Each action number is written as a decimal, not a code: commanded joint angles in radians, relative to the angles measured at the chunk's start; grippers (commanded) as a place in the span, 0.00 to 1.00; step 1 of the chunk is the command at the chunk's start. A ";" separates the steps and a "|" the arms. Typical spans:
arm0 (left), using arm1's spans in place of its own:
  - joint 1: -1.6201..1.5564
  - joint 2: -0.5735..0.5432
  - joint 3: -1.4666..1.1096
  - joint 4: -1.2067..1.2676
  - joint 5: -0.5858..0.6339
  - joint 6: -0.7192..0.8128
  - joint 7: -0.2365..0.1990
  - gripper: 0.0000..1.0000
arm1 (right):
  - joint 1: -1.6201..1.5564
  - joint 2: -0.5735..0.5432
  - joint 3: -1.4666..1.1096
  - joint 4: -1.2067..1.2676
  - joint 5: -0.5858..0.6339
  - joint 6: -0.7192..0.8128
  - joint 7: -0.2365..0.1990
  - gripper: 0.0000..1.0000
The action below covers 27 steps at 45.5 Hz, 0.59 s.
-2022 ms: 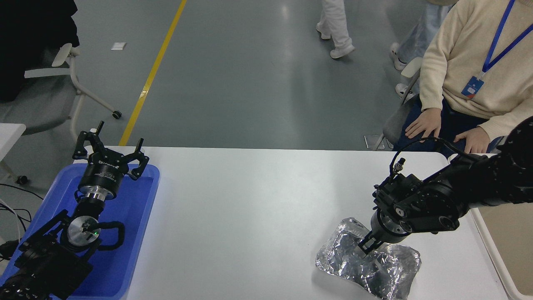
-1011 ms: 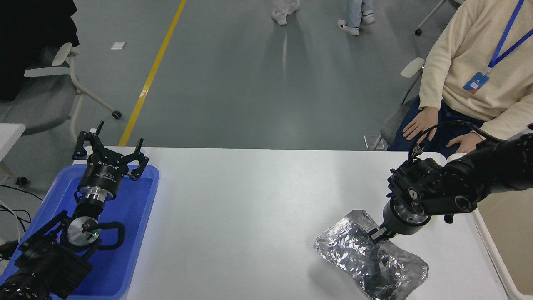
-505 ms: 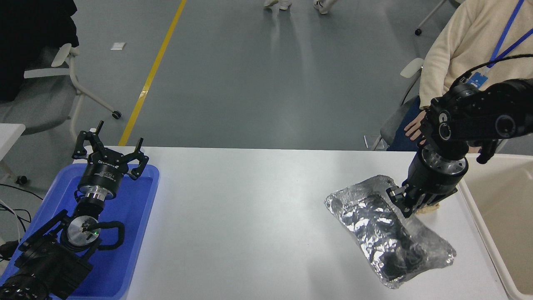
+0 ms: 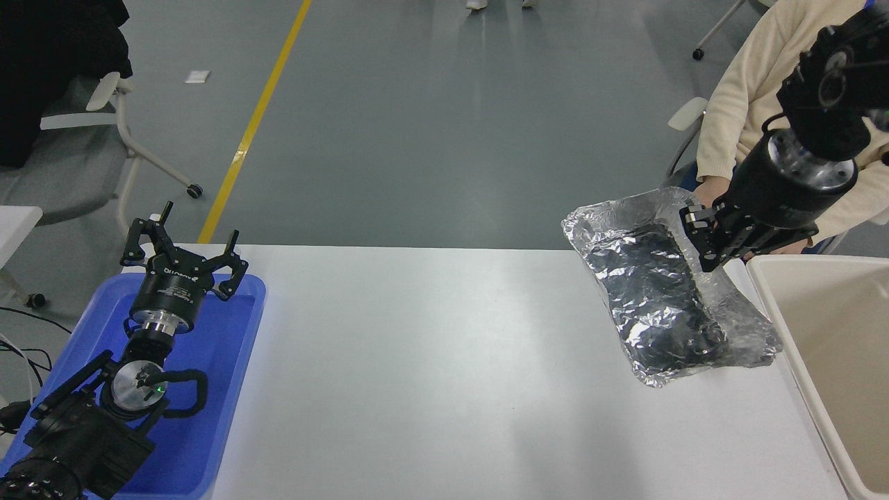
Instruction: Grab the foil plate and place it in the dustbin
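Right tool is clamped on the foil plate's rim, and the plate is held above the table, beside the dustbin. Pickup is judged done; dropping remains.

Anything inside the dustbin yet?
The visible part of the dustbin shows only plain beige interior. Its right side runs out of frame. The foil plate hangs in the right tool.

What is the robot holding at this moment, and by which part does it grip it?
The right gripper holds the foil plate by its crumpled rim at the far end, beside the dustbin. The left gripper, parked over the blue tray, holds nothing.
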 commanded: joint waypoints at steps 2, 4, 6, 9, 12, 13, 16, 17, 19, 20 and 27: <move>0.000 0.000 0.000 0.000 0.000 0.000 0.000 1.00 | 0.088 -0.031 -0.067 -0.003 0.017 0.003 0.000 0.00; 0.000 0.000 0.000 0.000 0.000 0.000 0.000 1.00 | 0.088 -0.028 -0.075 -0.003 0.018 0.003 0.000 0.00; 0.000 0.000 0.002 0.000 0.000 0.002 0.001 1.00 | 0.088 -0.028 -0.077 -0.003 0.018 0.003 0.000 0.00; 0.000 0.000 0.002 0.000 0.000 0.002 0.000 1.00 | 0.082 -0.030 -0.081 -0.006 0.018 0.003 -0.001 0.00; 0.000 0.000 0.002 0.000 0.000 0.003 0.000 1.00 | 0.073 -0.030 -0.096 -0.010 0.018 0.003 -0.001 0.00; 0.000 0.000 0.002 0.000 0.000 0.003 0.000 1.00 | 0.069 -0.031 -0.104 -0.010 0.017 0.003 -0.001 0.00; 0.000 0.000 0.002 0.000 0.000 0.003 0.000 1.00 | 0.061 -0.039 -0.129 -0.012 0.010 0.003 -0.001 0.00; 0.000 0.000 0.002 0.000 0.000 0.003 0.000 1.00 | 0.059 -0.045 -0.139 -0.015 0.007 0.003 -0.001 0.00; 0.000 0.000 0.002 0.000 0.000 0.003 0.000 1.00 | 0.053 -0.056 -0.162 -0.026 0.003 0.003 -0.001 0.00; 0.000 0.000 0.002 0.000 0.000 0.003 0.000 1.00 | 0.050 -0.062 -0.176 -0.035 0.001 0.003 -0.001 0.00; 0.000 0.000 0.002 0.000 0.000 0.003 0.000 1.00 | -0.028 -0.128 -0.257 -0.133 -0.026 0.003 -0.003 0.00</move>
